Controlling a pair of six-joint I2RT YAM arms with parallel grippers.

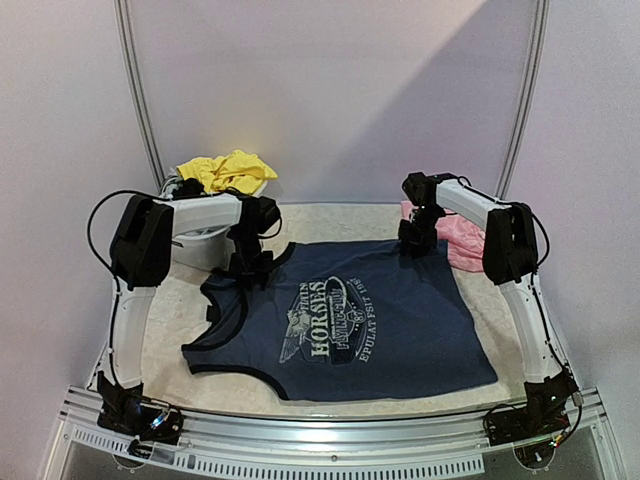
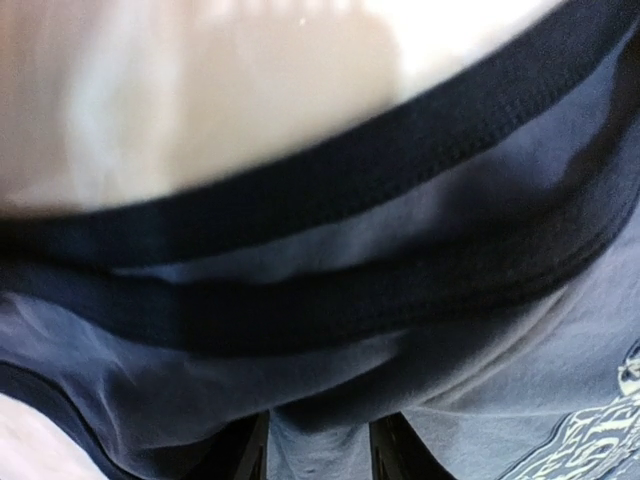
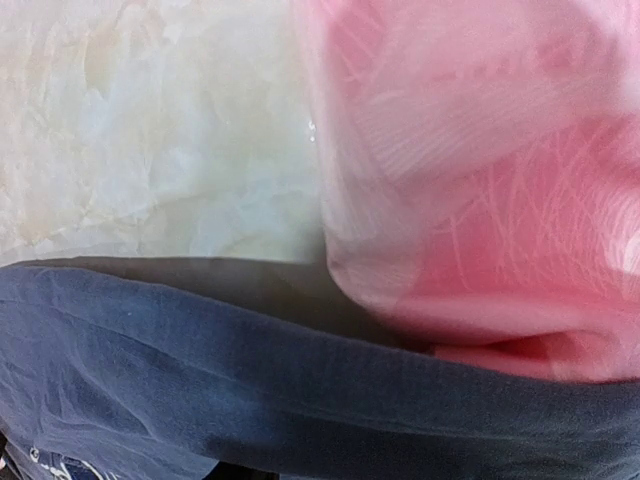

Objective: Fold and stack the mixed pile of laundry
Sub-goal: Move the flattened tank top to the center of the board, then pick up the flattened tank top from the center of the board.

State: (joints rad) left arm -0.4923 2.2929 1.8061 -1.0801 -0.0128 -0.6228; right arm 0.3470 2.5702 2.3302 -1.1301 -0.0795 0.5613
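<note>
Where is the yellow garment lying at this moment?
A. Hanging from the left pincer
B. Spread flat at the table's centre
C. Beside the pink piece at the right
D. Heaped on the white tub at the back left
D: the yellow garment sits bunched on top of the white tub at the back left, while the navy tank top is what lies flat at the centre.

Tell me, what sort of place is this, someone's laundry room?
Probably a robot test booth, not a home laundry: a left arm and right arm bolted to a metal rail, bare pale walls, and a navy tank top spread on the table.
</note>
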